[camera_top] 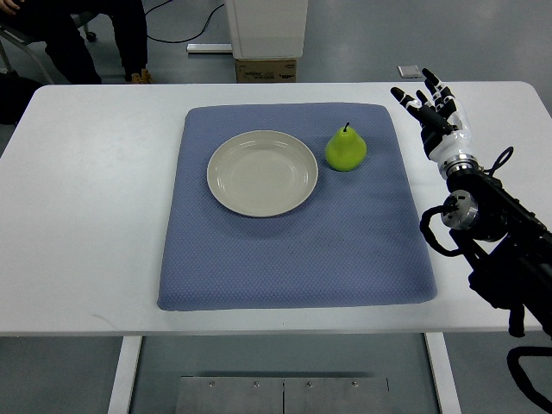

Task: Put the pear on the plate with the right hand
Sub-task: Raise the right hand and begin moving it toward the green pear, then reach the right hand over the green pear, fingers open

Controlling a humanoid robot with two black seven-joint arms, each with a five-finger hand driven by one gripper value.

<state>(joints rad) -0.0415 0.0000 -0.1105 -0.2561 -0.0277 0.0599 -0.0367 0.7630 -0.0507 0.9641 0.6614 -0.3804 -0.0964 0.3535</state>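
Standing upright on the blue mat [293, 250], stem up: the green pear [346, 149]; sitting just beside the right rim of the plate [262, 172], apart from it by a thin strip of mat, not yet on it; resting toward the mat's far right part.

Lying on the mat left of the pear, toward the far half: the round, cream-coloured plate, showing nothing in it.

Covering the middle of the white table [78, 216]: the mat, squared to the table edges.

Coming in from the picture's right edge: the dark arm [504, 237], angling up and away toward the far right corner of the table; ending in the right hand [437, 116], white at the palm with black fingers [405, 99]; hovering over bare table just off the mat's far right corner, well apart from the pear; fingers spread and stretched out, pointing away and slightly left, holding nothing.

Looping beside the wrist: a black cable [435, 237].

Showing beyond the far table edge: a white cabinet base [266, 30] with a cardboard box [266, 69] at its foot; a cable [185, 26] trailing across the grey floor; a person's dark trouser legs [129, 34] at the top left, shoes near the table corner.

Showing below the near table edge: white table legs and a metal plate [283, 395] on the floor.
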